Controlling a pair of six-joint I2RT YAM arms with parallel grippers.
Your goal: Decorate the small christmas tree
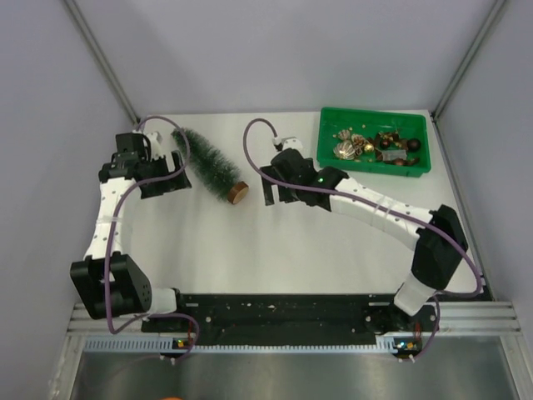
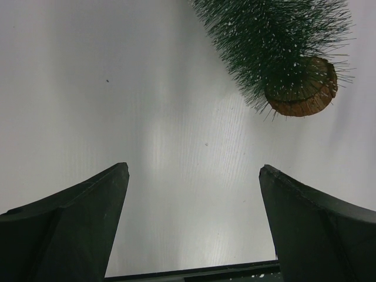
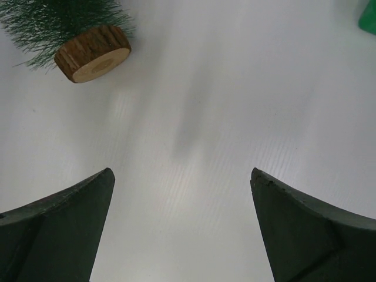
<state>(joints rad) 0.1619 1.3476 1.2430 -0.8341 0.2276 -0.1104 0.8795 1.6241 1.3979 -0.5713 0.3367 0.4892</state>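
Ahead-right of the left pincer (image 2: 192, 169), the small christmas tree (image 2: 276, 41) is cut off at the top edge. Ahead-right of the right pincer (image 3: 182, 173), only a corner of the green tray (image 3: 369, 14) shows. Its ornaments (image 1: 371, 148) are outside this view.

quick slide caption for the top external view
Left gripper and right gripper, both open, flank the small christmas tree lying on its side; green tray of ornaments at far right.

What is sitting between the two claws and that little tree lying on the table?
Nothing visible. The small christmas tree lies on its side; only bare table separates it from the left gripper and the right gripper.
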